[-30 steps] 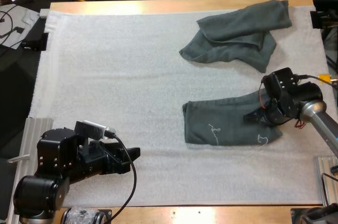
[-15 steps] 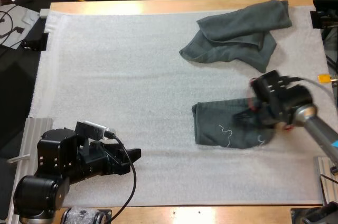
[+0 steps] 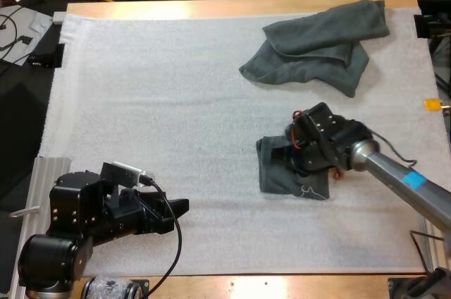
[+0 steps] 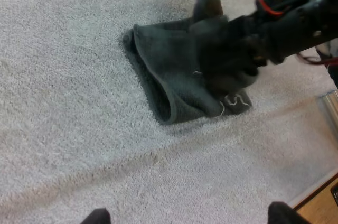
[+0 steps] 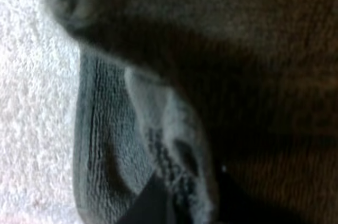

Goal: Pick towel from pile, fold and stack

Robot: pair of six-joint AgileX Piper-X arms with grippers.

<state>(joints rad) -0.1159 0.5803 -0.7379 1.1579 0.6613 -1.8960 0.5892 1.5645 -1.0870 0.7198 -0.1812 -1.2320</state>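
1. High view: the half-folded towel [image 3: 285, 175] lies on the white mat [image 3: 162, 87], right of the bench's [image 3: 232, 8] middle and toward its near edge. A second ago it stretched as a long band toward the right edge. Now it is about half that length, because the right arm [image 3: 394, 175] has swept leftward and the right jaws sit on top of the bundle. I judge that the right end has just been carried over the left end, so this fold is nearly closed. The crumpled towel [image 3: 313, 45] at the far right corner has not moved. The left jaws rest near the near left corner, as before, well apart from both towels.

2. Left wrist view: the left arm's own fingertips [image 4: 96, 216] stand wide apart with only mat between them, so the left jaws are open and empty. Beyond them the half-folded towel [image 4: 174, 76] shows a doubled, rounded edge, with the right jaws buried in its upper layer.

3. Right wrist view: towel cloth [image 5: 105, 145] bunches between the dark finger ends, so the right jaws look clamped on the towel layer. Release and flattening seem next.
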